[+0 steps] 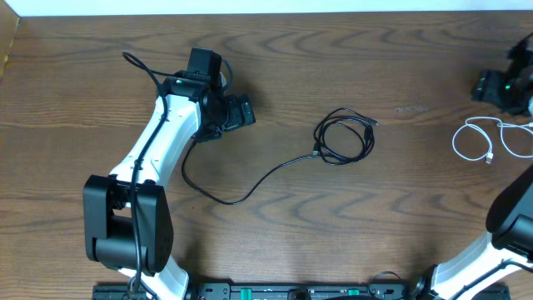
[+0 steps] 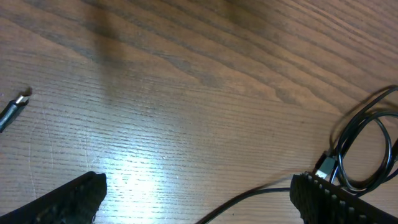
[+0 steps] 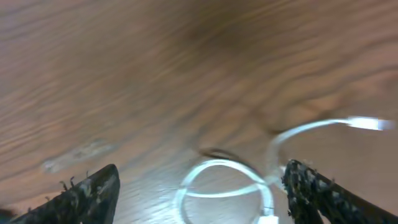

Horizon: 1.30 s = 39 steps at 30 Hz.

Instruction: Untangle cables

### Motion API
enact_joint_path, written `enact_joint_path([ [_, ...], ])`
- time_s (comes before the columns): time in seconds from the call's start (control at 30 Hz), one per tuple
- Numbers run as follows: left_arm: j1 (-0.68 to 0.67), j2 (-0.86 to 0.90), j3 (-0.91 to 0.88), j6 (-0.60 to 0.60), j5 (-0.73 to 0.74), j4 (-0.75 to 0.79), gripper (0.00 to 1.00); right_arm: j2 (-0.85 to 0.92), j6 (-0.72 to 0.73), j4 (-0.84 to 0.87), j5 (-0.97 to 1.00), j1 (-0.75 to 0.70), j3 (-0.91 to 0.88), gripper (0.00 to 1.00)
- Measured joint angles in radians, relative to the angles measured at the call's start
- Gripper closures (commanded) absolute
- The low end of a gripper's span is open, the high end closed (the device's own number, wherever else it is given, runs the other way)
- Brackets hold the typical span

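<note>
Wooden table (image 1: 400,50) filled the view; left arm (image 1: 166,137) reached up the left side, left gripper (image 2: 196,199) spread wide, nothing between its fingers; right arm (image 1: 512,221) sat at the right edge, right gripper (image 3: 199,196) also apart above the white cable (image 3: 219,163), not clamping it, view blurred; black cable (image 1: 320,137) lay coiled mid-table, tail trailing left toward the left arm; white cable looped near the right edge, well apart from the black one
</note>
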Motion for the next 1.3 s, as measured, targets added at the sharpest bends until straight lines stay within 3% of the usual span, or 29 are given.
enact_joint_path([
  [0.37,0.0,0.0,0.0,0.0,0.0,0.0,0.02,-0.002,0.109,-0.099,0.035,-0.154,-0.011,0.2],
  [0.77,0.0,0.0,0.0,0.0,0.0,0.0,0.02,-0.002,0.144,-0.058,-0.18,-0.115,-0.126,0.28],
  [1.13,0.0,0.0,0.0,0.0,0.0,0.0,0.02,-0.002,0.018,0.106,-0.202,-0.079,-0.113,0.14],
  [1.3,0.0,0.0,0.0,0.0,0.0,0.0,0.02,-0.002,0.005,0.128,-0.136,-0.129,-0.107,0.15],
])
